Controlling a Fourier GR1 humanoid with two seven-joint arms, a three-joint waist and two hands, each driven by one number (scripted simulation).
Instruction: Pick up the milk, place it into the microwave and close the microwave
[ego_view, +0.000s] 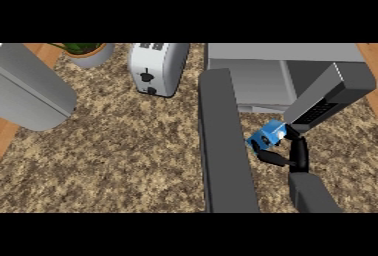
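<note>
Blue milk carton (269, 135) sat pinched in the right hand (289, 156), black fingers curled round its near side, lifted just off the speckled desk (125, 155). It hung directly before the microwave (255, 75), whose door (225, 145) swung wide toward the near edge, likely to leave the cavity free for loading. Carton looked small, boxy, tilted, with a paler top face. Left hand not visible; only a grey rounded object showed at far left.

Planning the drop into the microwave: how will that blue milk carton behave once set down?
The milk carton, held in the right hand, looks boxy and flat-sided, so probably stiff and unlikely to roll. It appears small, likely light. Tilted as it is now, it might tip if released.
</note>
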